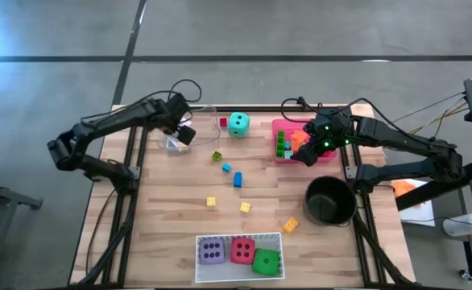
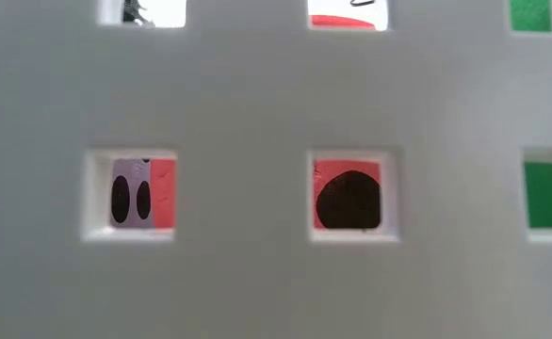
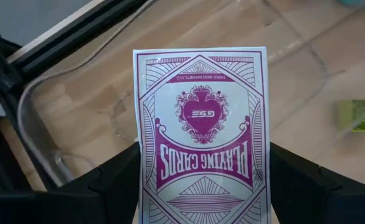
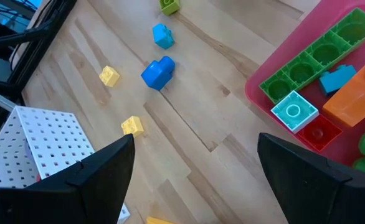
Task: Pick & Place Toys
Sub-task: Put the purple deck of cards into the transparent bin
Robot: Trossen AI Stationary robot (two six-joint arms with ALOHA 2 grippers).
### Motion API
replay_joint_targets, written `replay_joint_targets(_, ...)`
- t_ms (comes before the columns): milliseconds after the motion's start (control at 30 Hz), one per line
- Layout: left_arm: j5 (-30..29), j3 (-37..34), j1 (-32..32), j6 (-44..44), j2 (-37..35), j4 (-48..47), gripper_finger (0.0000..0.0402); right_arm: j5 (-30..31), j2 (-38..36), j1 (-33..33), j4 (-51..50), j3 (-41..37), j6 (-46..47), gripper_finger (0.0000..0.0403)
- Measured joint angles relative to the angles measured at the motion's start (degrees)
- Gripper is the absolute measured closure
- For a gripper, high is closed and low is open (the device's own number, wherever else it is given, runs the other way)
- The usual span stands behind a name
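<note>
My left tool point(image 3: 201, 186) holds a pack of playing cards point(image 3: 201, 118) between its two fingers. It hangs over the clear tray point(image 1: 174, 142) at the far left part of the worktop point(image 1: 180, 217). My right tool point(image 1: 307, 153) is wide and holds nothing; it hangs at the near edge of the pink tray point(image 1: 278, 125), on the far right side.

I judge that the task is about half done. Three soft dice already sit together in the white tray point(image 1: 240, 238) at the near edge: the purple die point(image 1: 212, 251), the red die point(image 1: 242, 250) and the green die point(image 1: 266, 261). The pink tray already has several plastic blocks in it, for example a green block point(image 4: 313, 53) and an orange block point(image 4: 357, 93).

What is left: the teal die point(image 1: 238, 124) stands alone on the worktop, near the pink tray. Loose small blocks lie in the middle of the worktop: a blue block point(image 4: 157, 71), a lighter blue block point(image 4: 163, 36), a lime block point(image 1: 217, 156) and several yellow blocks point(image 1: 211, 201). The cards are not yet released. The black pot point(image 1: 329, 200) stands just beside the right arm, and I cannot see anything inside it.
</note>
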Motion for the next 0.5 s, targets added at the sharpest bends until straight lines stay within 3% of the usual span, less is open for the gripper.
replay_joint_targets(500, 0.0, -1.6, 3.5, 5.2, 6.7, 5.7, 0.0121, 0.0, 0.0, 0.0, 0.0, 0.0, -0.2, 0.0074)
